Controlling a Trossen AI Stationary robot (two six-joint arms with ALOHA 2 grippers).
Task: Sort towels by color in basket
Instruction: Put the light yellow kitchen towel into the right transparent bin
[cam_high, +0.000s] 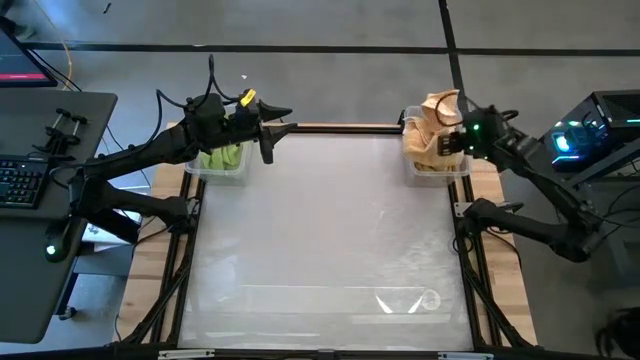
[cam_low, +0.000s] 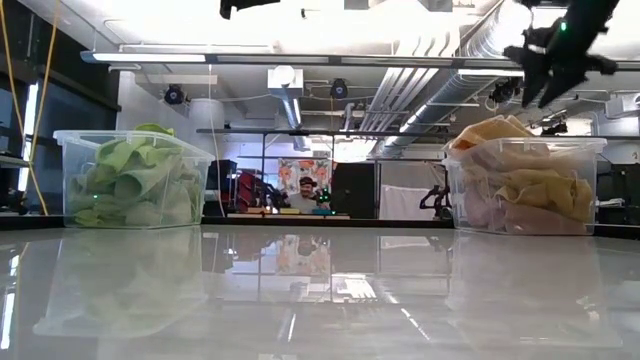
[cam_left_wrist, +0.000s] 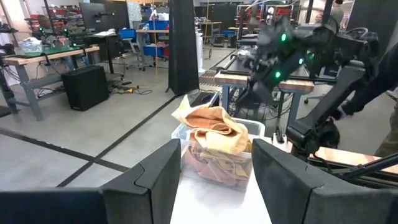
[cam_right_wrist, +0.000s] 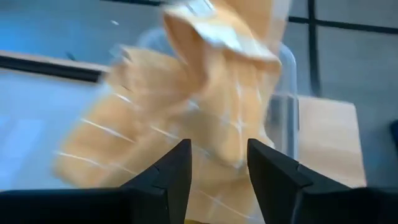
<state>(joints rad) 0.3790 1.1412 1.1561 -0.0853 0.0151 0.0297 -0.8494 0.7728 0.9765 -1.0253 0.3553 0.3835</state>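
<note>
No text, label, brand, number or sign can be read in any of the views. A colourful poster (cam_low: 303, 172) is seen on the far wall of the room in the low view, but nothing on it can be made out. Nothing legible is shown on the keyboard (cam_high: 20, 183) at 9 o'clock of the high view, and no lettering is seen on the two clear bins or on the arms.

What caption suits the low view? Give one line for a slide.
Clear plastic bin of green cloth towels on the left, clear plastic bin of yellow, tan and pink towels on the right, right gripper above it.
</note>
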